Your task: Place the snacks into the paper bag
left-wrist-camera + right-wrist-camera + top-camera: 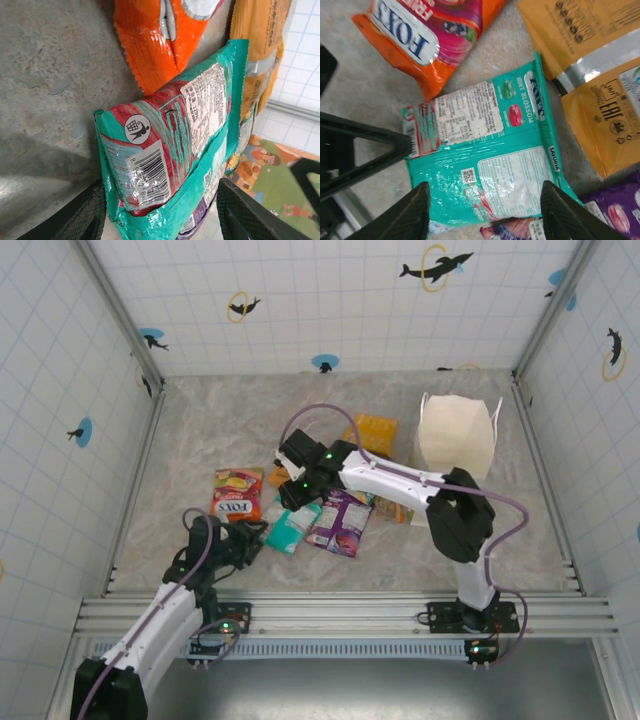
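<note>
A teal snack packet lies flat on the table between both grippers. In the left wrist view its barcode end sits between the fingers of my left gripper, which stands open with a gap beside the right finger. My right gripper hovers open over the same teal packet, its fingers astride the packet's far end. An orange-red packet, a purple packet and a yellow-orange packet lie around it. The white paper bag stands upright at the back right.
Tiled walls enclose the marble table on three sides. The right arm stretches across the middle, over a green-and-yellow packet. A metal rail runs along the near edge. The left gripper's finger shows in the right wrist view.
</note>
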Robot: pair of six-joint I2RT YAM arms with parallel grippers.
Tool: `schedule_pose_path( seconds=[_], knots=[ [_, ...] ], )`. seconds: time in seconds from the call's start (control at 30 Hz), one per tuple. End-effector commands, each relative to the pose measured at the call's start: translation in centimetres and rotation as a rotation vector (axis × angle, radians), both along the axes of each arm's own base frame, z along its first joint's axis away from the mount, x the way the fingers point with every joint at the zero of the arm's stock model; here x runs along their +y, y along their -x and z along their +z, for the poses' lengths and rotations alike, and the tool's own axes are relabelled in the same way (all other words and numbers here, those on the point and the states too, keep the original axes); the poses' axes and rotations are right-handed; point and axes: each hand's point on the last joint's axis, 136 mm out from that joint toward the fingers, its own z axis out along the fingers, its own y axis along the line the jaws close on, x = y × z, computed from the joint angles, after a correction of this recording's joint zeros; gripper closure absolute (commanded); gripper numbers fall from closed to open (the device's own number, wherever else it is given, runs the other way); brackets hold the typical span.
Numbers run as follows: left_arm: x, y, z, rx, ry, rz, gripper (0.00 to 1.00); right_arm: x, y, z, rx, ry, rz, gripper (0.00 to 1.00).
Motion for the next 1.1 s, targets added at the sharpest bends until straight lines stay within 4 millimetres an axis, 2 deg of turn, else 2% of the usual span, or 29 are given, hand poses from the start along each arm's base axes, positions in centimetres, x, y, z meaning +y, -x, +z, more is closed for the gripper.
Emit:
schedule_pose_path(
  seconds=[0.0, 0.33, 0.57, 0.83, 0.93, 1.0, 1.07],
  knots=[
    [0.4, 1.2, -2.5, 0.075, 0.011, 0.031, 0.41, 0.4, -1.0, -0.7, 0.014, 0.008, -0.012, 0.45],
    [0.5, 2.2, -4.1, 0.112, -0.010, 0.010, 0.40, -1.4, -2.3, -5.5, 0.042, 0.094, -0.061, 0.51],
    [0.3, 2.4, -4.6, 0.118, -0.020, -0.015, 0.40, -1.8, -0.9, -7.8, 0.113, 0.097, -0.045, 0.59],
    [0.1, 1.4, -4.0, 0.064, -0.040, -0.029, 0.42, -2.2, 0.2, -8.9, 0.163, 0.085, -0.043, 0.63],
    [-0.2, 0.6, -3.2, 0.023, -0.043, -0.034, 0.43, -2.4, 0.4, -9.1, 0.183, 0.074, -0.047, 0.65],
    [-0.5, 0.0, -2.5, -0.005, -0.054, -0.045, 0.45, -2.4, 0.6, -9.1, 0.193, 0.064, -0.050, 0.65],
    [-0.9, -0.7, -1.7, -0.033, -0.075, -0.071, 0.52, -2.5, 0.6, -9.0, 0.201, 0.050, -0.055, 0.65]
  ],
)
